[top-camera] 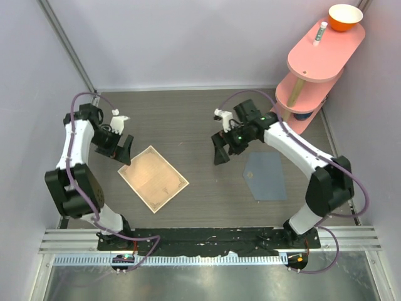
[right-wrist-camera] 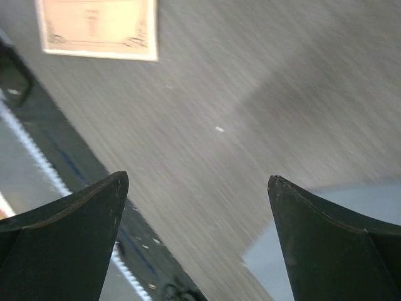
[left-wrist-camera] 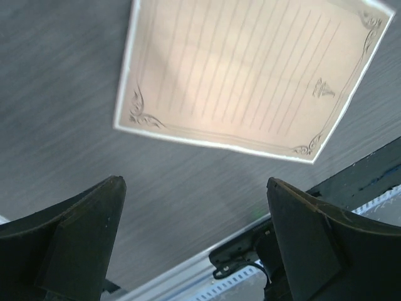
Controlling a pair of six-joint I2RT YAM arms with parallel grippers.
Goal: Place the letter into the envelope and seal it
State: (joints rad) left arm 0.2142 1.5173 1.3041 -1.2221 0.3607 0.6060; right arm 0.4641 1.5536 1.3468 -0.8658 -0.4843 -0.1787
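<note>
The dark wood-grain table (top-camera: 188, 119) fills the floor of the cell. At its far right corner stands a pink three-tier shelf (top-camera: 326, 47). The tan letter (top-camera: 153, 178), a lined sheet with scrolled corner ornaments, lies flat and turned at an angle in the left half of the table, nearer the near edge than the far one. The envelope (top-camera: 265, 175), slate blue-grey, lies flat in the right half, roughly level with the letter and well apart from it, with its pointed end toward the letter. The left claw (top-camera: 125, 149) is just off the letter's far left corner, its jaws spread wide and holding nothing; its wrist view looks down past both fingers at the sheet. The right claw (top-camera: 220, 149) sits near the middle of the table, between letter and envelope, close to the envelope's far left corner, jaws likewise spread and empty. On the shelf's top tier sit an orange bowl (top-camera: 345, 17) and beside it a small white tube (top-camera: 321, 30).
</note>
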